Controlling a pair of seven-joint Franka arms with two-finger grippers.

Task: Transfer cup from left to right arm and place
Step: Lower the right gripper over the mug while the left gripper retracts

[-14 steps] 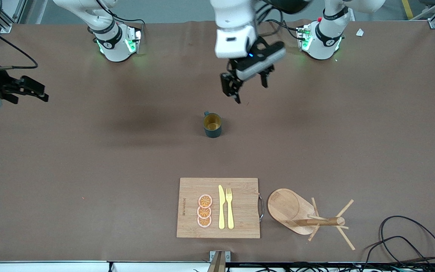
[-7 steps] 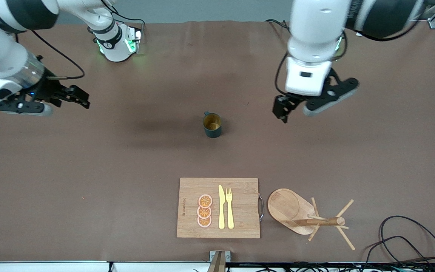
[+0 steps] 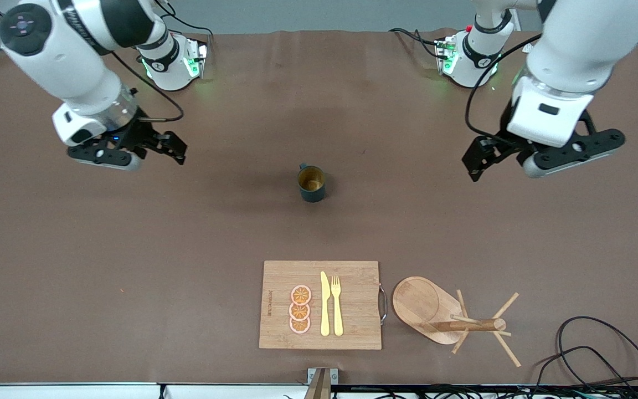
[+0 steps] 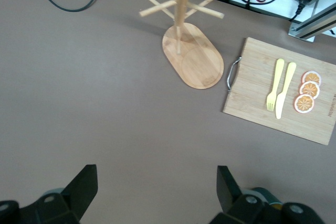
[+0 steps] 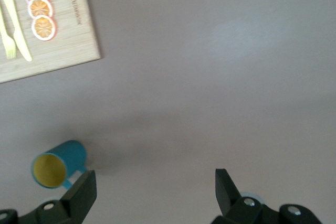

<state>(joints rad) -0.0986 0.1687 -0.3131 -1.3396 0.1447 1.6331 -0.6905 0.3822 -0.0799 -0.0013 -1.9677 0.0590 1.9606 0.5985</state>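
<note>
The cup (image 3: 311,184), a dark teal ribbed mug with a tan inside, stands upright on the brown table near its middle, handle toward the robots' bases. It also shows in the right wrist view (image 5: 55,163), beside one fingertip. My right gripper (image 3: 176,151) hangs open and empty over bare table, toward the right arm's end from the cup; in its own view (image 5: 155,182) nothing lies between the jaws. My left gripper (image 3: 475,162) hangs open and empty over bare table toward the left arm's end; its own view (image 4: 156,179) shows only table between the jaws.
A bamboo cutting board (image 3: 358,310) with three orange slices (image 3: 300,309), a yellow knife and a fork lies nearer the front camera than the cup. A wooden mug tree (image 3: 446,318) stands beside it. Black cables (image 3: 590,343) lie at the table's corner.
The left arm has swung from over the cup out toward its own end of the table. The right arm has come in from the table's edge toward the cup. The cup has not moved.
</note>
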